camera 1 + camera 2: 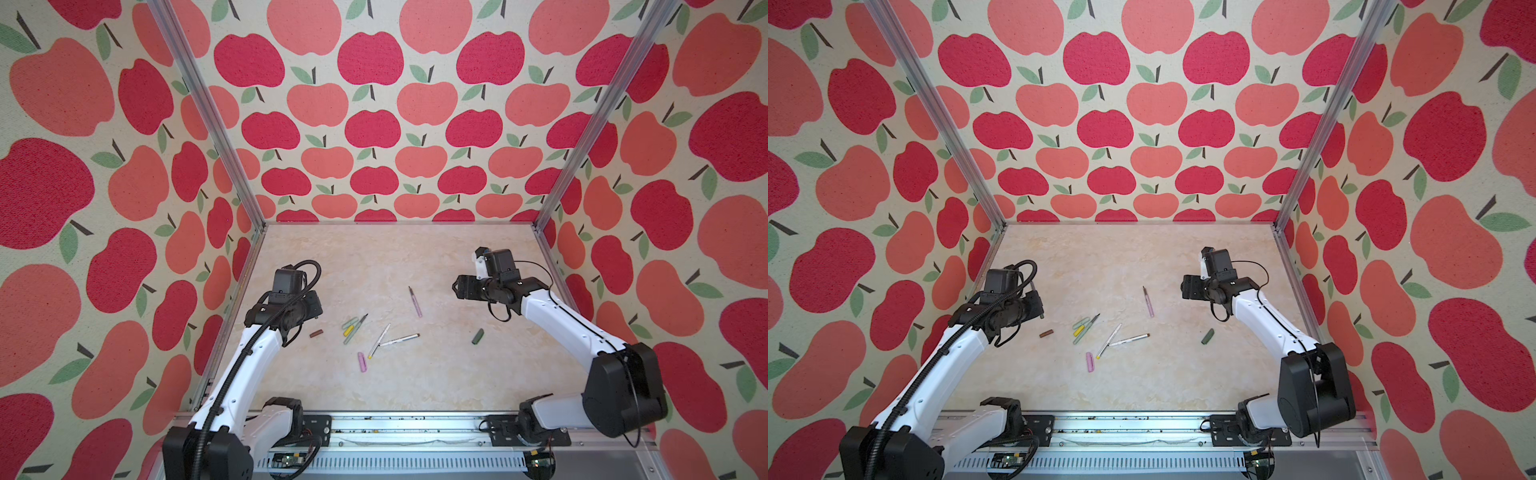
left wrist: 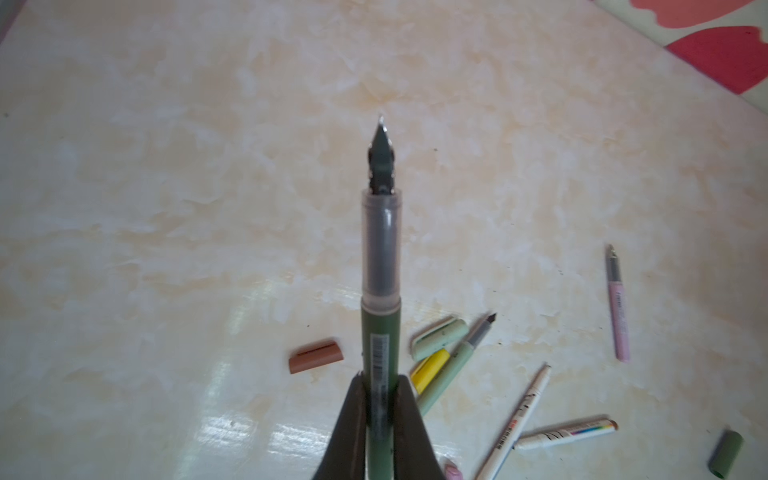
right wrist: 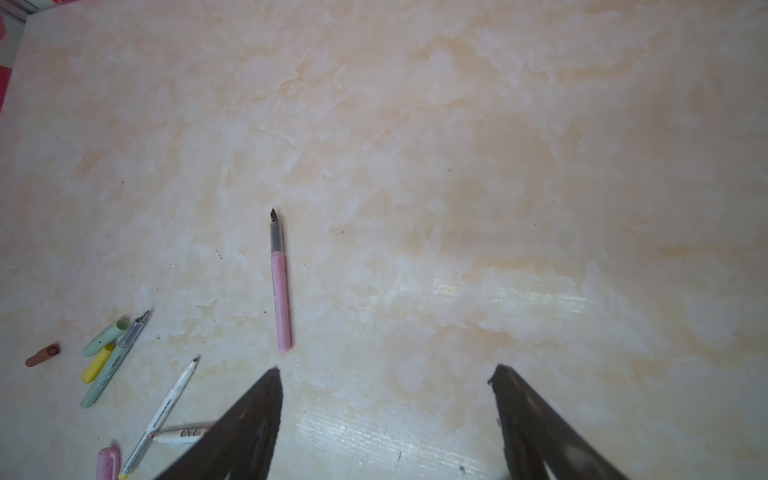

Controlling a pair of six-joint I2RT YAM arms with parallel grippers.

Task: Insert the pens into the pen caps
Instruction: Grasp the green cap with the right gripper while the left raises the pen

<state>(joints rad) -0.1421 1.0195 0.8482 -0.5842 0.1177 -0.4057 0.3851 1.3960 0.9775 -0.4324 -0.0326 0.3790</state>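
Only my left wrist camera shows the grip properly: the left gripper (image 2: 380, 384) is clamped on the dark green pen (image 2: 380, 340) near its back end, and the nib points straight away from the fingers above the table (image 2: 166, 208). In both top views the wrist housing hides nearly all of that pen. Those views do give me the layout. The brown cap (image 1: 316, 333) lies just beside the left gripper. The light green cap (image 1: 350, 322), yellow cap (image 1: 348, 330) and sage pen (image 1: 355, 330) are bunched side by side. A white pen (image 1: 379, 340) meets a second white pen (image 1: 400, 340) in a V, with the pink cap (image 1: 362, 362) nearer the front. The lilac-pink pen (image 1: 415, 302) lies alone farther back. The dark green cap (image 1: 478, 336) sits well apart on the right, outside my right wrist view. That view shows the right gripper (image 3: 386, 374) spread wide with only bare table between its fingers. The left arm reaches forward from the front left with its wrist turned inward and is held off the table. The right arm angles up and in from the right, and its gripper faces the centre above the table.
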